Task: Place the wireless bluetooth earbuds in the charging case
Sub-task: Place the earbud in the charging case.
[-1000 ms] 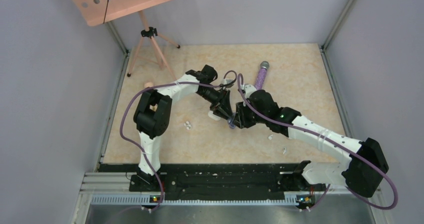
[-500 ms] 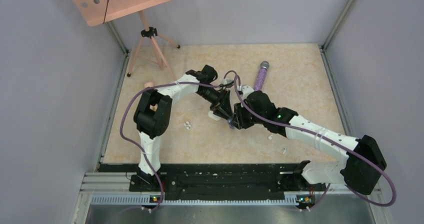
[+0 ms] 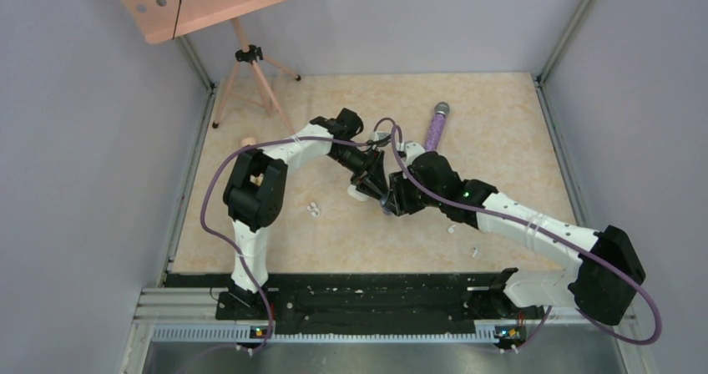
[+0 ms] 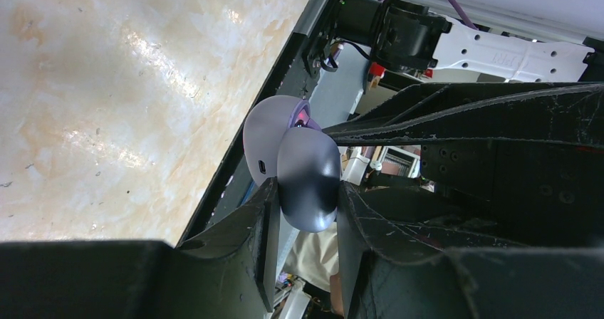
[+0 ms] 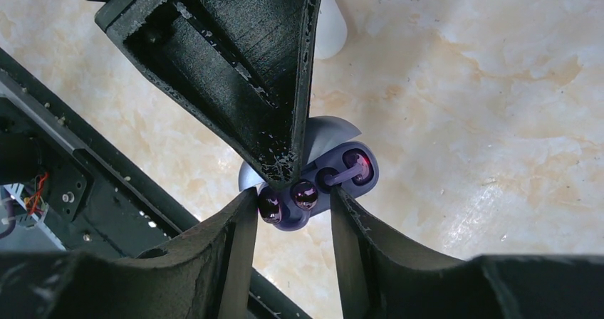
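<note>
From above, the left arm (image 3: 305, 140) and right arm (image 3: 522, 221) meet over the middle of the bench (image 3: 501, 140), near a microphone (image 3: 436, 128). White buds (image 3: 313, 209) lie apart on the bench to the left.

Left wrist: the left tool (image 4: 306, 191) is clenched on the open purple case (image 4: 308, 166).

Right wrist: the right tool (image 5: 293, 196) straddles the case's base, fingers just beside it. Whether they press it I cannot tell. Glossy purple buds (image 5: 305, 194) sit on the case's open face, between those fingers.
</note>
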Motion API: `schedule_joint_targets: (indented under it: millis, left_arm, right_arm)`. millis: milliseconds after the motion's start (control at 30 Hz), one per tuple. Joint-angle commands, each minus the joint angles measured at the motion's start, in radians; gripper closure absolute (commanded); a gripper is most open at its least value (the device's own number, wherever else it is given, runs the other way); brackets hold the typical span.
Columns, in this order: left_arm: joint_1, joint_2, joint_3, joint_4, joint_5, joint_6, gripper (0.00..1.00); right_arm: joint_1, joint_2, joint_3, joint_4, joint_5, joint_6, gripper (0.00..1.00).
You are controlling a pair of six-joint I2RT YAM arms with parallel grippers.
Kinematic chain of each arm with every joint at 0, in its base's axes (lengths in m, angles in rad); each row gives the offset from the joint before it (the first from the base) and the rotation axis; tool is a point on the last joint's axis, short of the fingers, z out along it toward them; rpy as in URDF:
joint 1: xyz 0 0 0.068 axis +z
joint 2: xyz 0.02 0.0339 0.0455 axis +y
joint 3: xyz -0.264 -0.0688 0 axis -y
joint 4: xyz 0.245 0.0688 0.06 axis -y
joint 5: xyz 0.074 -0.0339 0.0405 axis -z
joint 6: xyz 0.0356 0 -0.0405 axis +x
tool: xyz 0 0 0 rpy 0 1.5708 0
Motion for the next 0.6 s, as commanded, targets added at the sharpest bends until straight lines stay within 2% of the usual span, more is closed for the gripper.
schedule_joint_targets:
  millis: [0,367,567]
  left_arm:
    - [-0.002,0.004,0.041,0.012,0.053,-0.004,1.0]
    - [-0.001,0.008,0.041,0.014,0.047,-0.005,1.0]
    - [0.001,0.002,0.041,0.018,0.031,-0.005,1.0]
  right_arm:
    - [0.014,-0.009,0.002,0.017,0.001,-0.006,0.57]
    - [0.014,-0.11,0.01,-0.009,-0.016,0.058,0.47]
    - [0.015,-0.229,-0.053,-0.02,0.07,0.225,0.45]
